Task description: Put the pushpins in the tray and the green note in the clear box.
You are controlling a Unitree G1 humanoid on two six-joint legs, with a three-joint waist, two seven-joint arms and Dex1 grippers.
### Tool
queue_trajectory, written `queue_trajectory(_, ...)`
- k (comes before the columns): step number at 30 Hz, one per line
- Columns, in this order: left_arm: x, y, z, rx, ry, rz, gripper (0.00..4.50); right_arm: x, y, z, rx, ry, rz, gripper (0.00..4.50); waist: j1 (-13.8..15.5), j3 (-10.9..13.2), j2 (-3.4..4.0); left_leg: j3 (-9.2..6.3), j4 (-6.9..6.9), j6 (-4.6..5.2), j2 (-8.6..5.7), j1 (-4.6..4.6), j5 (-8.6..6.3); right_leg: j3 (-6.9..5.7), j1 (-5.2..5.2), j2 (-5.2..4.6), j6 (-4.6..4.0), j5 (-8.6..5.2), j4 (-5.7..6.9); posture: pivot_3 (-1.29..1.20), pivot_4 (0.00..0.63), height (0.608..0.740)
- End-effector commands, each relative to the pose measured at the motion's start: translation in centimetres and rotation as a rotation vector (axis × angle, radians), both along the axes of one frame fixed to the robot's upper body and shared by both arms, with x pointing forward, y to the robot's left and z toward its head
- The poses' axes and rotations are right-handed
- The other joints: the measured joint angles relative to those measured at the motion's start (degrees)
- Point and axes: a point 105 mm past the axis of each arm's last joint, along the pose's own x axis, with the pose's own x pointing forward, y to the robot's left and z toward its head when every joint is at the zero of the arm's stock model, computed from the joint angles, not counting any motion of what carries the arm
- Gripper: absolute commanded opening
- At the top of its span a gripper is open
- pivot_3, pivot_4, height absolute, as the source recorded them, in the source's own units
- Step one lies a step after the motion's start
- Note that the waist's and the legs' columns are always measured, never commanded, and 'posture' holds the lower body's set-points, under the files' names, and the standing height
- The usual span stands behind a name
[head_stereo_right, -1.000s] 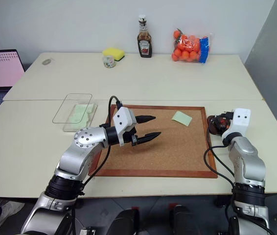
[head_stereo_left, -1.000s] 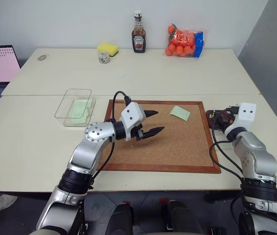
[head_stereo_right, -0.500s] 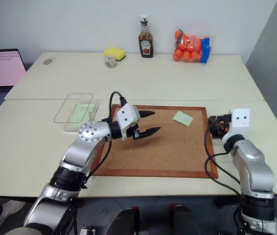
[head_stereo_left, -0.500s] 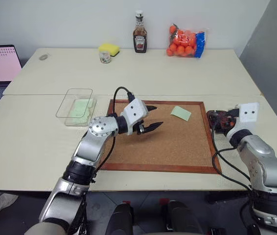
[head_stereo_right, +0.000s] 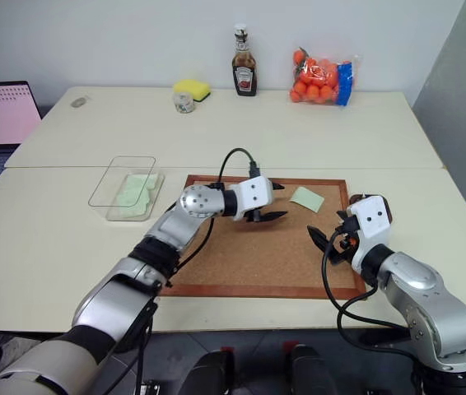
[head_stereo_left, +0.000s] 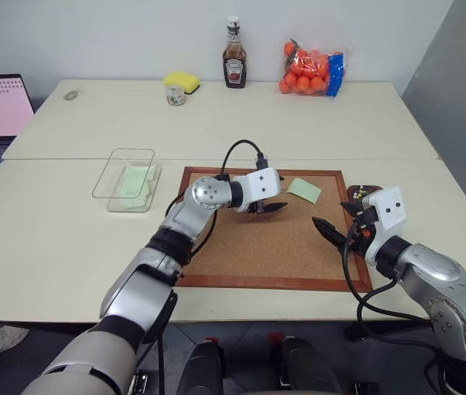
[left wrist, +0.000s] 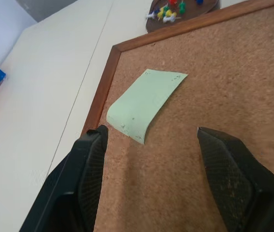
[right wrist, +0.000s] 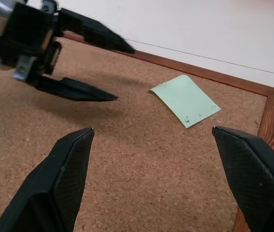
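The green note (head_stereo_left: 303, 189) lies flat on the corkboard (head_stereo_left: 274, 247), near its far right corner, with one edge curling up a little; your left wrist view shows tiny pin holes along that edge. The left gripper (head_stereo_left: 272, 205) hovers over the board just beside the note, its two fingers spread apart and grasping nothing. The right gripper (head_stereo_left: 337, 233) hangs over the board's right side, its fingers also wide apart and empty; one of them is partly hidden behind the wrist housing in the head views.

The tray (head_stereo_left: 355, 196) sits on the table just outside the board's right frame, mostly hidden by the right wrist. Your left wrist view shows what the head views barely do: pushpins (left wrist: 168, 10) with red, yellow and green heads lying in the tray, which is cut off at the picture's edge.

The clear box (head_stereo_left: 128, 178) stands on the table left of the board, with pale green paper inside.
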Motion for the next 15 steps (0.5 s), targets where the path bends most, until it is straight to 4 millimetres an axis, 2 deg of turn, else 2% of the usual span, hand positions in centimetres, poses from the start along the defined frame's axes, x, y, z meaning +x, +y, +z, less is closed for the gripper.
queue_trajectory(1,0.5,-1.4,0.7,0.032,-0.058,-0.024,3.11,-0.4,0.7,1.3,-0.003,-0.052,0.02,4.14,0.0,0.0,0.0,0.0,0.0,0.01,0.0,-0.03,0.0,-0.01,-0.01,0.0,0.0,0.0,-0.03,0.0,0.15,0.74)
queue_trajectory(8,1.1,-2.5,0.4,0.083,-0.071,-0.015,3.11,-0.5,1.0,1.2,0.004,-0.049,0.016,4.14,0.0,0.0,0.0,0.03,0.1,0.01,-0.01,-0.72,0.0,0.01,-0.78,0.02,0.02,0.01,0.17,0.0,0.15,0.74)
queue_trajectory(15,1.6,-3.3,0.1,0.115,-0.101,0.026,3.11,-0.7,1.0,1.0,0.004,-0.043,0.009,4.14,0.1,0.0,-0.01,0.01,0.17,0.02,-0.05,-0.76,0.0,0.0,-0.79,0.01,0.05,0.03,0.17,0.0,0.15,0.74)
